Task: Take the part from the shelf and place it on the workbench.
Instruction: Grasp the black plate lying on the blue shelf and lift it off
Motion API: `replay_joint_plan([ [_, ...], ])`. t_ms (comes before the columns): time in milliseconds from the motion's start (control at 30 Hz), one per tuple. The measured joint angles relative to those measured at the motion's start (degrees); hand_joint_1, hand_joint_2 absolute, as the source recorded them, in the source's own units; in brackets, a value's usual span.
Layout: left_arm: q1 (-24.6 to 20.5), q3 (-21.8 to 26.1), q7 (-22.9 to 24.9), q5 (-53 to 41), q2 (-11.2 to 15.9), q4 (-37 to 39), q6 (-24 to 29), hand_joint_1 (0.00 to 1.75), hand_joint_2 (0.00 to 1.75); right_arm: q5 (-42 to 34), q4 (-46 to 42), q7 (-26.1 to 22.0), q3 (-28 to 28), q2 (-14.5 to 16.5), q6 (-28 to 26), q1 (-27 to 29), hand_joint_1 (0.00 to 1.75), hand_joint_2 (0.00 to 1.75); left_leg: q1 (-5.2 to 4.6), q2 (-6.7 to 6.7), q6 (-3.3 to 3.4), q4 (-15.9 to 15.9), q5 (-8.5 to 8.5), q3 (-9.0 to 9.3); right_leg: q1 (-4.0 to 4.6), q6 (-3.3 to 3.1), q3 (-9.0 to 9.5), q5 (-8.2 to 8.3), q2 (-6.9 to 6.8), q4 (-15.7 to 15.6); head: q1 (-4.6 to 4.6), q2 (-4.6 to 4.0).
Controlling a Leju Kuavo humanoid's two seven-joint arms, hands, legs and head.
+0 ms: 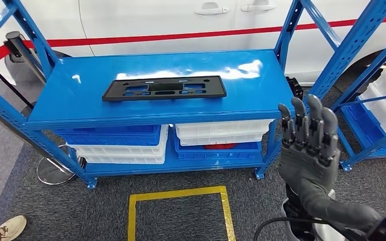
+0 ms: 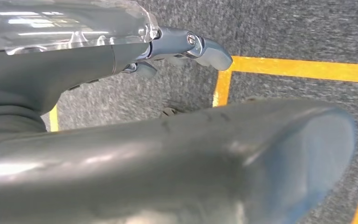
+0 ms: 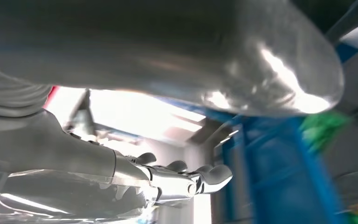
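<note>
Flat black plastic part [image 1: 164, 88] with cut-out slots lies untouched on the top deck of the blue metal shelf [image 1: 80, 108], seen from the head view; white and blue plastic bins [image 1: 125, 143] sit stacked beneath it. Right hand [image 1: 309, 148] is raised beside the shelf's right corner, fingers straight and apart, holding nothing; the left wrist view shows the left hand [image 2: 186, 46] over grey carpet with yellow floor tape [image 2: 303, 69], fingers extended, empty.

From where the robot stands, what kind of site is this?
Likely an automotive workshop or assembly floor. A blue metal shelf carries a black plastic part above stacked bins, a white car is parked behind, and yellow floor markings outline standing zones.
</note>
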Motion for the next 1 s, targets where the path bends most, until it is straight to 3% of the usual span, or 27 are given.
replay_joint_plan([
  [100,0.02,0.8,-0.91,0.39,-0.02,0.0,-0.9,0.0,0.0,-0.2,-5.83,-0.67,1.36,-0.51,0.51,-0.09,0.0,0.0,-0.02,0.04,-1.1,0.01,-0.25,-0.08,0.28,-1.32,0.16,0.01,0.19,-0.99,-0.07,0.0],
  [167,0.04,1.34,-1.8,0.65,-0.09,0.0,-1.7,0.0,0.0,-0.51,-9.1,-1.15,2.1,-0.79,1.05,-0.17,0.0,0.0,0.14,0.04,-1.69,1.58,-1.48,-0.59,0.18,-2.14,0.5,0.05,0.19,-1.39,-0.07,0.0],
  [267,0.1,1.97,-3.21,0.95,-0.24,0.0,-2.77,0.0,0.0,-1.11,-12.27,-1.49,2.78,-1.13,1.99,-0.22,0.0,0.0,0.22,0.0,-2.02,11.32,-6.25,-5.05,0.32,-2.91,0.9,-0.18,0.09,-1.55,-0.09,0.0],
  [300,0.17,2.1,-3.51,1.03,-0.26,0.0,-2.95,0.0,0.0,-1.3,-12.89,-1.49,2.86,-1.24,2.33,-0.2,0.0,0.0,0.21,0.0,-2.07,14.53,-7.23,-6.73,0.43,-3.02,0.99,-0.27,0.13,-1.53,-0.09,0.0],
  [333,0.24,2.24,-3.71,1.09,-0.27,0.0,-3.05,0.0,0.0,-1.47,-13.37,-1.49,2.91,-1.32,2.71,-0.17,0.0,0.0,0.21,-0.01,-2.06,16.08,-7.17,-7.68,0.51,-3.08,1.11,-0.38,0.21,-1.52,-0.09,0.0],
  [367,0.31,2.36,-3.87,1.15,-0.29,0.0,-3.1,0.0,0.0,-1.68,-13.79,-1.49,2.93,-1.38,3.12,-0.15,0.0,0.0,0.21,-0.01,-1.98,15.41,-6.0,-7.58,0.56,-3.07,1.31,-0.52,0.3,-1.51,-0.1,0.0],
  [467,0.36,2.75,-4.19,1.32,-0.32,0.0,-3.15,0.0,0.0,-2.14,-14.7,-1.49,2.93,-1.45,4.42,-0.14,0.0,0.0,0.07,-0.04,-1.32,4.97,-0.37,-3.02,0.68,-2.65,2.16,-1.16,0.5,-1.42,-0.08,0.0],
  [533,0.31,2.99,-4.28,1.36,-0.32,0.0,-3.15,0.0,0.0,-2.44,-15.04,-1.48,2.92,-1.48,5.28,-0.08,0.0,0.0,-0.21,-0.07,-0.82,0.99,0.44,-1.17,0.77,-2.11,2.29,-1.45,0.52,-1.38,-0.06,-0.01],
  [667,0.38,3.1,-4.34,1.16,-0.49,0.01,-3.1,0.0,0.0,-2.77,-15.33,-1.47,2.68,-1.51,6.88,0.06,0.0,0.0,-0.05,-0.07,0.31,-0.14,0.32,-0.46,0.76,-0.94,2.08,-2.36,0.42,-0.47,0.02,0.0],
  [700,0.38,3.1,-4.35,1.06,-0.56,0.0,-3.09,0.0,0.0,-2.77,-15.37,-1.47,2.52,-1.51,7.23,0.13,0.0,0.0,0.1,-0.03,0.63,-0.49,0.38,-0.15,0.76,-0.67,1.19,-3.43,0.39,1.49,0.07,0.0],
  [767,0.34,3.1,-4.38,0.87,-0.63,0.0,-3.09,0.0,0.0,-2.69,-15.37,-1.47,2.12,-1.52,7.79,0.49,0.0,0.0,0.07,0.04,1.11,-0.69,0.23,0.2,0.59,-0.33,-2.55,-6.31,0.34,8.33,0.14,0.0],
  [833,0.32,3.11,-4.39,0.72,-0.65,0.01,-3.11,0.0,0.0,-2.58,-15.3,-1.47,1.79,-1.56,8.07,1.06,0.0,0.0,0.0,0.02,1.26,-0.66,-0.11,0.5,0.45,-0.13,-6.11,-7.15,0.33,13.61,0.14,0.0],
  [867,0.33,3.12,-4.39,0.64,-0.67,0.01,-3.11,0.0,0.0,-2.52,-15.22,-1.47,1.63,-1.62,8.15,1.36,0.0,0.0,-0.01,-0.01,1.23,-0.65,-0.33,0.76,0.41,-0.12,-6.53,-5.96,0.33,13.42,0.14,0.0],
  [900,0.34,3.12,-4.39,0.56,-0.73,0.01,-3.12,0.0,0.0,-2.44,-15.05,-1.47,1.48,-1.72,8.18,1.68,0.0,0.0,-0.01,-0.06,1.13,-0.64,-0.6,1.14,0.4,-0.2,-5.82,-3.82,0.31,11.05,0.14,0.0],
  [933,0.34,3.12,-4.39,0.49,-0.81,0.01,-3.13,0.0,0.0,-2.3,-14.8,-1.47,1.33,-1.85,8.16,2.0,0.0,0.0,-0.01,-0.12,1.0,-0.64,-0.91,1.56,0.41,-0.39,-4.3,-1.33,0.27,7.2,0.15,0.0],
  [1000,0.27,3.12,-4.39,0.41,-1.01,0.01,-3.15,0.0,0.0,-1.91,-14.08,-1.46,1.13,-2.15,8.13,2.56,0.0,0.0,-0.19,-0.2,0.49,-0.54,-1.52,2.05,0.69,-0.91,-1.49,1.4,0.18,0.74,0.12,0.0],
])
